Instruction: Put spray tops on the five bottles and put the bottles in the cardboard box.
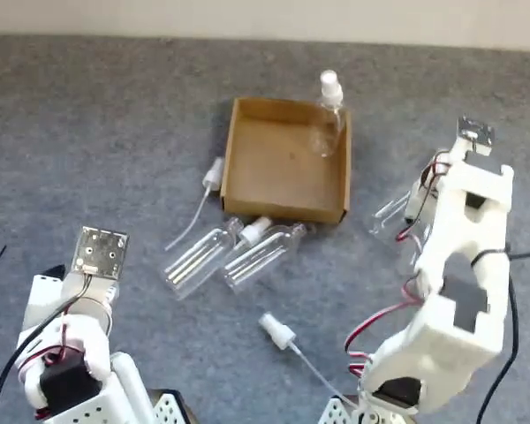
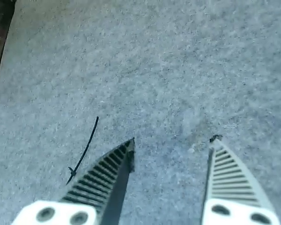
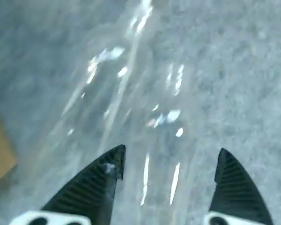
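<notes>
**High view.** Locate the cardboard box [image 1: 283,190] at mid-desk, open side up for loading. Note one capped bottle [image 1: 327,119] already propped in its far corner. Find a lying bottle [image 1: 199,258] and a neighbouring bottle [image 1: 267,254] side by side just in front of the box, probably within reach of either arm. Note a loose spray top [image 1: 214,175] beside the box wall and a second spray top [image 1: 278,333] nearer the arms, both apparently staged for fitting. Spot a clear bottle [image 1: 389,212] on the desk [image 1: 88,132] under the right arm.

**Left wrist view.** Read the left end effector [image 2: 173,140] as partly open and empty above bare desk, judged parked clear of the work. Disregard the cable tie [image 2: 84,150] beside one finger.

**Right wrist view.** Read the right end effector [image 3: 171,154] as spread apart, straddling the clear bottle without clamping it. Treat this as a pickup approach.
</notes>
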